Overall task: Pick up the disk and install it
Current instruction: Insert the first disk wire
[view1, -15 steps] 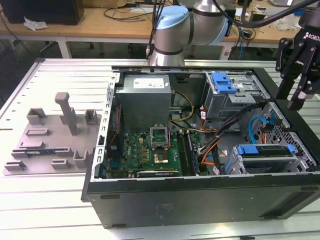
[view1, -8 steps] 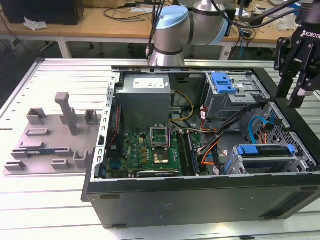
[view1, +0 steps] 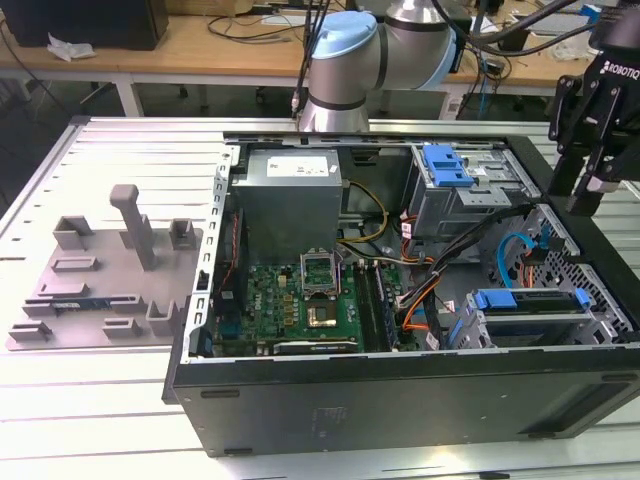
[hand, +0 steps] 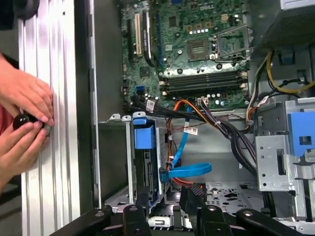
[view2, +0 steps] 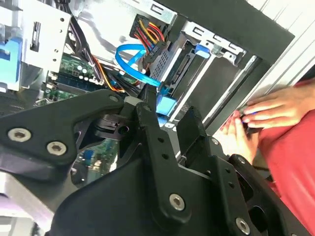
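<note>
The disk [view1: 530,300] sits in the drive cage at the front corner of the open computer case, on the exterior view's right, with its blue carrier rail facing up. In the first wrist view the disk [hand: 141,147] stands edge-on in that cage, blue rail showing. My gripper [view1: 592,195] hangs above the case's right wall, higher than the disk and apart from it. In both wrist views the gripper [view2: 170,110] [hand: 165,206] is open with nothing between its black fingers [view2: 147,110].
A grey drive cage with a blue latch [view1: 445,165] sits at the case's back right. A blue cable [hand: 189,169] loops beside the disk. A person's hands [hand: 24,118] hold a small black object on the table beside the case. A grey fixture plate [view1: 100,270] lies at left.
</note>
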Robot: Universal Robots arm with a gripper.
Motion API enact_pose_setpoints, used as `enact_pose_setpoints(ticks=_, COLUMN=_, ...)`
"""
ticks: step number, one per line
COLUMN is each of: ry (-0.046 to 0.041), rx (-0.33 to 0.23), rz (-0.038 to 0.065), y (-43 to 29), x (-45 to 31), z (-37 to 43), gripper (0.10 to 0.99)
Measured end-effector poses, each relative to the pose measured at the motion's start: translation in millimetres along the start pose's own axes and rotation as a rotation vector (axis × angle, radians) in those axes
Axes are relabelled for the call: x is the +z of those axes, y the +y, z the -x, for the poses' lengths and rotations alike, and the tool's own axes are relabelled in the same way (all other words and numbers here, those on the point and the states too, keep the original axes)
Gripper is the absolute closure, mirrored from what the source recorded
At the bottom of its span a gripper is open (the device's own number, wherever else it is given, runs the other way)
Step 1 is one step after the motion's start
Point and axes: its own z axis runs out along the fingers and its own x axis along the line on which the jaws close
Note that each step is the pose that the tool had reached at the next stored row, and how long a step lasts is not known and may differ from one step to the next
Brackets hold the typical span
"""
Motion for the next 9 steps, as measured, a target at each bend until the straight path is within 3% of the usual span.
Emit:
enact_pose_setpoints(ticks=5, ry=-0.0063, rx=0.100, rz=0.025, y=-0.2, x=1.3, z=0.3, gripper=0.643)
enact_pose_setpoints(ticks=9, ry=-0.0096, rx=0.145, rz=0.034, y=-3.0, x=2.6, z=1.0, gripper=0.643)
